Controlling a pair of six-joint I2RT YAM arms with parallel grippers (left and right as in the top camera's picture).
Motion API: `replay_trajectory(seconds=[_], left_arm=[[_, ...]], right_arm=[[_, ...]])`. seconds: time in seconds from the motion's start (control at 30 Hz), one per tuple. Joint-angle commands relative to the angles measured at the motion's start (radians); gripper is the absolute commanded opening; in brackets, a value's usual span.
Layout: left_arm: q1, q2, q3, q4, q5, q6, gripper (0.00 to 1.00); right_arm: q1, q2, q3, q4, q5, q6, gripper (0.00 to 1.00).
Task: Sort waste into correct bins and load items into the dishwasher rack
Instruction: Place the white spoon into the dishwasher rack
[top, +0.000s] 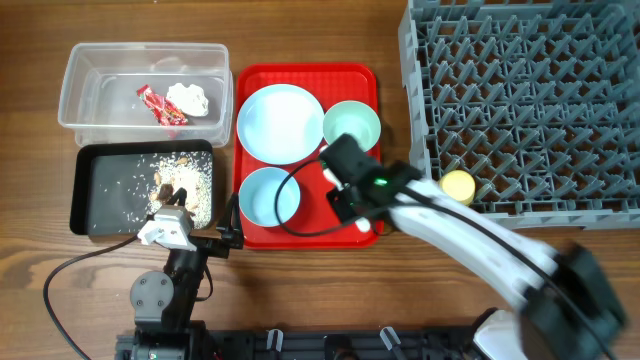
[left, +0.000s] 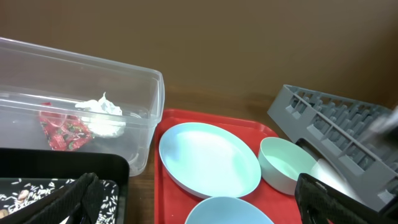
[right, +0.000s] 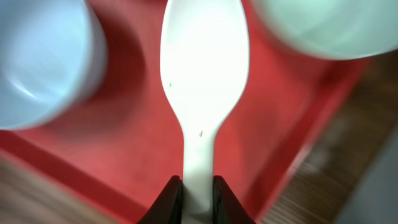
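The right fingers (right: 169, 200) pinched the spoon (right: 204, 93) by its narrow handle at frame centre, with the red tray (right: 137, 149) beneath. Light, stiff, slick plastic, it looked liable to swivel. The left fingers (left: 68, 199) stood wide apart, empty.

R arm (top: 470, 235): white curved link, black wrist block (top: 350, 160) w/ 1 green LED (top: 380, 183), black loop cable (top: 277, 205). L arm (top: 170, 270): black joints, grey round motor housing (top: 152, 295), white-silver wrist cap (top: 165, 230), black trailing cable (top: 75, 262). Jaws on both black; L pads (left: 68, 199) textured.
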Motion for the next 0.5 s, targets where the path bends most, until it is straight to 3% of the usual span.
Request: replay_trajectory(seconds=[0.0,0.23,0.47], left_arm=[[0.008,-0.011,-0.009,0.003,0.009,0.020,1.00],[0.008,-0.011,-0.009,0.003,0.009,0.020,1.00],[0.008,-0.011,-0.009,0.003,0.008,0.020,1.00]], right_arm=[[-0.071,-0.172,0.017,-0.028,-0.015,0.122,0.12],[-0.360,-0.328,0.023,-0.027,-0.018,0.051,0.17],[-0.579,-0.164,0.023,0.100,-0.018,-0.063,0.18]])
